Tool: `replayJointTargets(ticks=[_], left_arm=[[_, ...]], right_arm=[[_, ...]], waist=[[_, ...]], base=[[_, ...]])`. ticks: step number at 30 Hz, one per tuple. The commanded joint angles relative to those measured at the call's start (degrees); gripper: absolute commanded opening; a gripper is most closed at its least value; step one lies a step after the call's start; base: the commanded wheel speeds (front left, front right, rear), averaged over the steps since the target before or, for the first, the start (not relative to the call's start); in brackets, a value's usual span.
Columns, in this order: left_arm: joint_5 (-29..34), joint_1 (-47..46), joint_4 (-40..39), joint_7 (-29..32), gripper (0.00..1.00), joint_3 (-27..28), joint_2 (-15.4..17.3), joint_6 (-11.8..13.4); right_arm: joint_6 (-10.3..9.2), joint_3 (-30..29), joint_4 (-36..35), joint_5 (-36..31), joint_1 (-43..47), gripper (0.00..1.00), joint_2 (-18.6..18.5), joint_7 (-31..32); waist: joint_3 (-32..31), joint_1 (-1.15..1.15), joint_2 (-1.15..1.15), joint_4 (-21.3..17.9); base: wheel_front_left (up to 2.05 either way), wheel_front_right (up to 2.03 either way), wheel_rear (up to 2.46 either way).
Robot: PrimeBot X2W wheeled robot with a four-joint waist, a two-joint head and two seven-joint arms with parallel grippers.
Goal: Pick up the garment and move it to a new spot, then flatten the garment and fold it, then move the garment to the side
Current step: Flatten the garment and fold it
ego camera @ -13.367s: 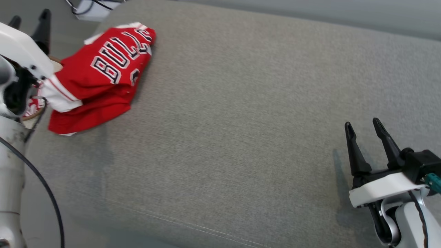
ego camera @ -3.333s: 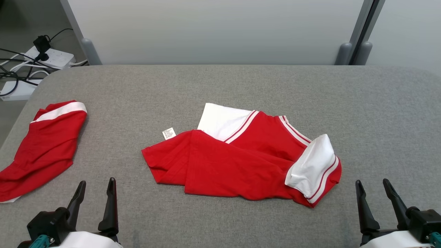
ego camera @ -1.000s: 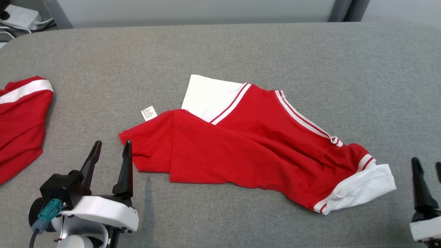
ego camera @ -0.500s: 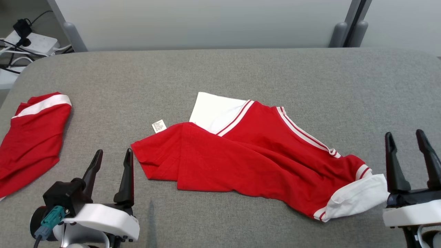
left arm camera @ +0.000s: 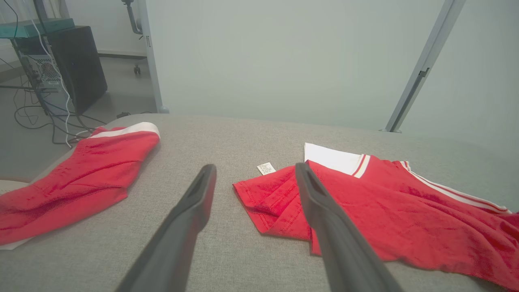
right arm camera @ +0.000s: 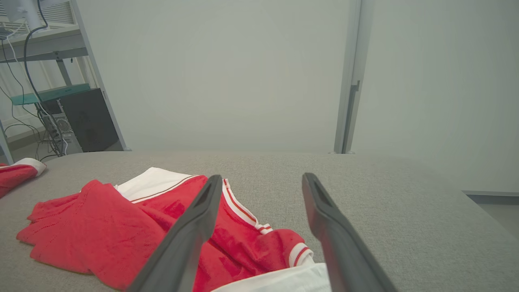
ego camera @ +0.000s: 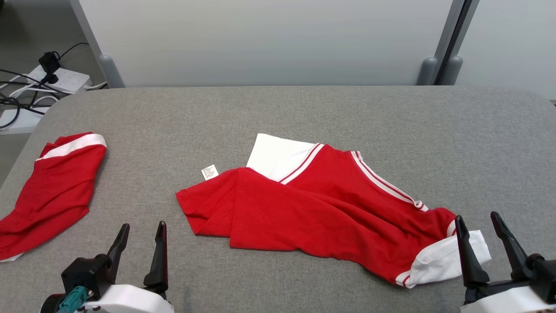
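No text legible: the white care tag [ego camera: 210,172] lying at the upper left edge of the red garment [ego camera: 304,213] carries printed lines too small to read.

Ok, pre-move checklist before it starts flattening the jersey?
1. Left gripper open and empty: ok.
2. Right gripper open and empty: ok.
3. Red jersey lying flat: not ok, it is folded over itself and wrinkled.
4. Right gripper clear of the white sleeve: ok; one finger overlaps it in the head view, but is well above it.
5. Second red garment apart from the jersey: ok, bare surface lies between them.
6. Room on the grey table to spread it: ok, judging by the bare area behind the jersey.
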Motion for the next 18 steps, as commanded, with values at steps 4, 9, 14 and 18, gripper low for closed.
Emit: replayJointTargets(ticks=[4,9,14,18], left_arm=[[0.0,-2.1,-1.4,-0.2,1.0,2.5,1.8,0.7],[0.1,-2.3,-1.5,-0.1,1.0,2.2,1.8,1.0],[0.0,-2.7,-1.6,1.3,1.0,1.4,2.0,0.7],[-1.1,-5.1,0.5,5.3,1.0,-2.6,1.3,-2.6]], right_arm=[[-0.01,1.5,-1.0,-0.2,-1.9,1.0,-1.4,0.4],[-0.01,1.6,-1.0,-0.1,-2.1,1.0,-1.3,0.4],[-0.01,1.5,-1.1,0.6,-2.2,1.0,-1.2,0.5],[-0.01,1.3,-1.5,0.9,-2.6,1.0,-1.1,0.7]], waist=[[0.0,0.0,0.0,0.0],[-0.1,0.0,0.0,0.2],[0.3,0.0,0.0,0.3],[1.7,0.0,0.0,-0.1]], base=[[0.0,0.0,0.0],[0.0,0.0,0.0],[0.0,0.0,0.0],[0.0,0.0,0.0]])
